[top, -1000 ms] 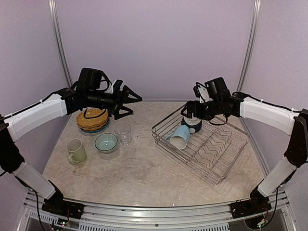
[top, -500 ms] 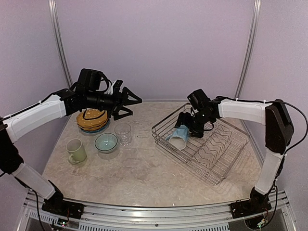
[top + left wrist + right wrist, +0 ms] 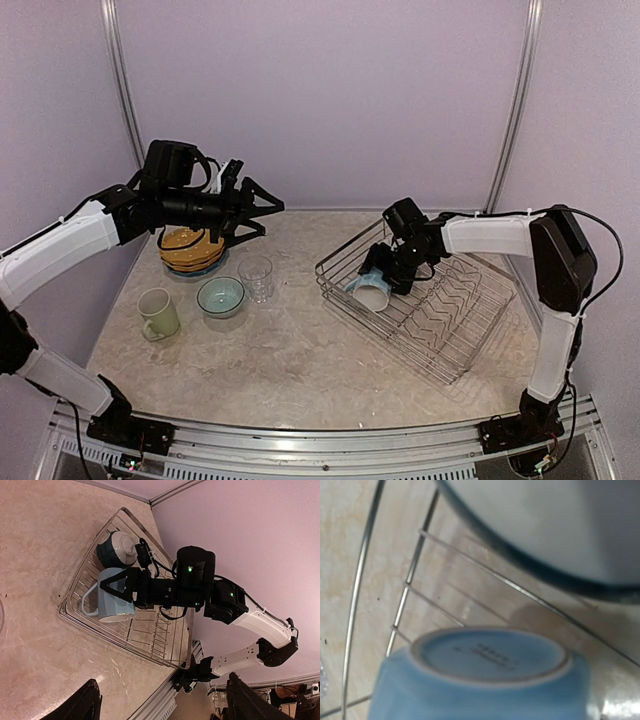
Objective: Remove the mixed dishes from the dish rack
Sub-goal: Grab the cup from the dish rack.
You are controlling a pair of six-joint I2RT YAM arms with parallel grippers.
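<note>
The silver dish rack (image 3: 455, 325) stands at the right, also in the left wrist view (image 3: 150, 642). In it lie the light blue mug (image 3: 372, 294) on its side and the dark-blue white-lined bowl (image 3: 118, 549). My right gripper (image 3: 384, 272) is down at the mug, one finger (image 3: 118, 586) lying along its side. The right wrist view shows only the mug's base (image 3: 487, 655) and the bowl (image 3: 555, 535), no fingers. My left gripper (image 3: 270, 217) is open and empty in the air above the yellow plates (image 3: 190, 248). No blue speckled plate can be told apart.
Left of the rack on the table stand the pale green mug (image 3: 157, 312), the teal bowl (image 3: 221, 296) and the clear glass (image 3: 256, 277). The rack's zigzag dividers (image 3: 450, 300) hold nothing. Lilac walls close the back and sides.
My right gripper has come down and to the left from above the bowl onto the light blue mug. My left arm has drawn back a little to the left, still open.
</note>
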